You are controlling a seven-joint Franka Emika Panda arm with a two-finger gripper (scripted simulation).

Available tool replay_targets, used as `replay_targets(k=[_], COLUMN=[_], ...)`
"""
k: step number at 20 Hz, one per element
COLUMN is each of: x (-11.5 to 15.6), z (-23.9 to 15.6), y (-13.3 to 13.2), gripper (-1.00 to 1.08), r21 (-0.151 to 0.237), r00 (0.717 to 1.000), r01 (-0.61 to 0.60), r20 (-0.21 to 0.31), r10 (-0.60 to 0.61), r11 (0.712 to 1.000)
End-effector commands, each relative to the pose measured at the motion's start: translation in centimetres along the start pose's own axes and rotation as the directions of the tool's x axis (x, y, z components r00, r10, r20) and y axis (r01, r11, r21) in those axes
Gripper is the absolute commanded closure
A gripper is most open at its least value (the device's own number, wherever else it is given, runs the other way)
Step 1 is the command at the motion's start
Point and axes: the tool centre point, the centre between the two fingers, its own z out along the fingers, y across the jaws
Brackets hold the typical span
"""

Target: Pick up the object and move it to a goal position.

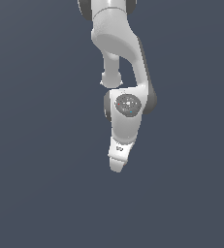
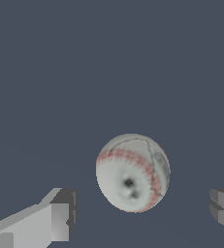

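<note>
ball point(image 2: 132, 173) between spread pincer point(image 2: 142, 215) fingers point(image 2: 55, 220)

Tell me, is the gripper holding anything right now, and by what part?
Nothing is held. The gripper is open, and the baseball sits apart from both fingers.

I am working in a bare simulated space, not a real room: a flat, featureless slate-blue backdrop is filling both views, and my white arm point(image 1: 125, 97) is showing smooth, computer-rendered surfaces with no furniture, walls or floor markings.
</note>
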Motion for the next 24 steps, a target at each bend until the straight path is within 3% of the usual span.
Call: replay_targets(k=[1, 10, 15, 16, 24], x=[0.0, 0.0, 0.0, 0.0, 0.0], z=[0.3, 4.5, 5.0, 5.0, 5.0], y=[0.0, -0.1, 0.0, 0.0, 0.0], gripper=[-0.92, -0.92, -0.92, 1.08, 1.08], r21=[0.0, 0.0, 0.0, 0.0, 0.0], r00=[1.0, 1.0, 1.0, 1.0, 1.0], r01=[0.0, 0.005, 0.005, 0.005, 0.005], r20=[0.0, 0.0, 0.0, 0.0, 0.0], r10=[0.0, -0.005, -0.005, -0.005, -0.005], r11=[1.0, 1.0, 1.0, 1.0, 1.0])
